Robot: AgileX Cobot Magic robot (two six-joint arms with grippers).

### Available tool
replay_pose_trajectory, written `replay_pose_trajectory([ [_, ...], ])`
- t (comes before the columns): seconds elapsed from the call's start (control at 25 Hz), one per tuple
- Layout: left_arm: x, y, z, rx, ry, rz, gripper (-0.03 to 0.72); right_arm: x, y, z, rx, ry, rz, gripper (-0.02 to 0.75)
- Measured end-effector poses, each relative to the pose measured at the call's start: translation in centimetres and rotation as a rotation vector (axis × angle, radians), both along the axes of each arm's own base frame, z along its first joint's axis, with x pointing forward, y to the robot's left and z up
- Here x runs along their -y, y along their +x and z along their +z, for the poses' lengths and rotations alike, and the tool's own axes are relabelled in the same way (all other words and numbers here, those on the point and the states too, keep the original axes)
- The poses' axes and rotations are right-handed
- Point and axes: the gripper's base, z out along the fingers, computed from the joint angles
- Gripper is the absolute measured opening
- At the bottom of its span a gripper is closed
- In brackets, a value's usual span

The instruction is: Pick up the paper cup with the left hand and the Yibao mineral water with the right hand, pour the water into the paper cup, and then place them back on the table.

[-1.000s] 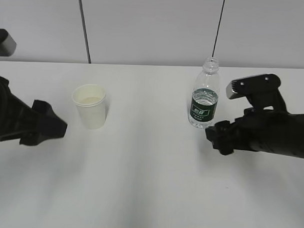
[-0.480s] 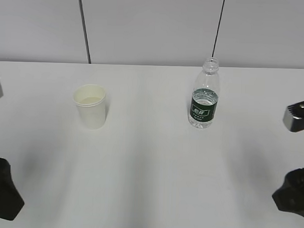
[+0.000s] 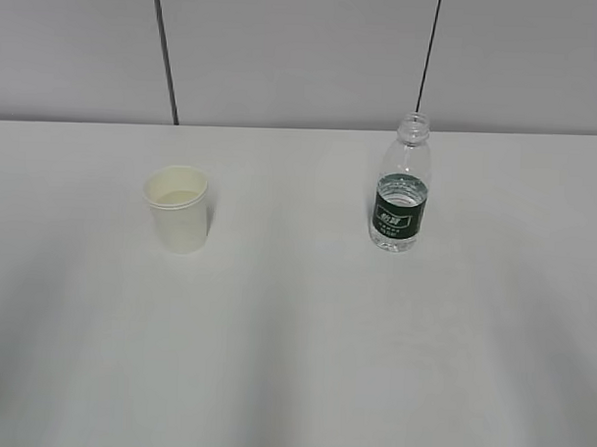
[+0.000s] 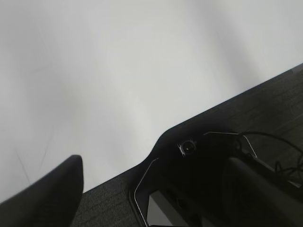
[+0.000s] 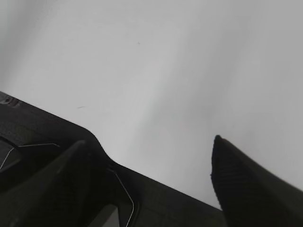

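Observation:
The paper cup stands upright on the white table, left of centre. The Yibao mineral water stands upright to its right, capless, with water up to about the top of the green label. Neither arm shows in the exterior view. In the left wrist view my left gripper is open and empty, one black finger at lower left, over the table's edge. In the right wrist view my right gripper is open and empty, with fingers wide apart. Cup and bottle are out of both wrist views.
A grey wall with a dark vertical seam and a thin black cable runs behind the table. The wrist views show the table's edge and dark robot base parts below it.
Both arms have drawn back from beside the cup and bottle, toward the near corners and out of the exterior view. Cup and bottle have not moved.

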Motion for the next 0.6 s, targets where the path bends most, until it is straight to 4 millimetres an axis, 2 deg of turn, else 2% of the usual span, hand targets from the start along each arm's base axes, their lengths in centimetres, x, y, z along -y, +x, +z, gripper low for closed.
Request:
replay_pose_trajectory([
  [0.12, -0.9, -1.8, -1.0, 0.063, -0.02, -0.002, 0.542, 0.7, -2.0, -0.9, 0.048, 0.014, 0.0, 0.587],
  [0.28, -1.8, -3.5, -2.4, 0.141, -0.039, 0.001, 0.541, 1.3, -3.7, -1.7, 0.084, 0.012, -0.007, 0.587],
  [0.6, -2.1, -4.1, -2.8, 0.216, -0.073, 0.005, 0.541, 1.7, -4.4, -1.7, 0.128, 0.021, -0.029, 0.587],
])
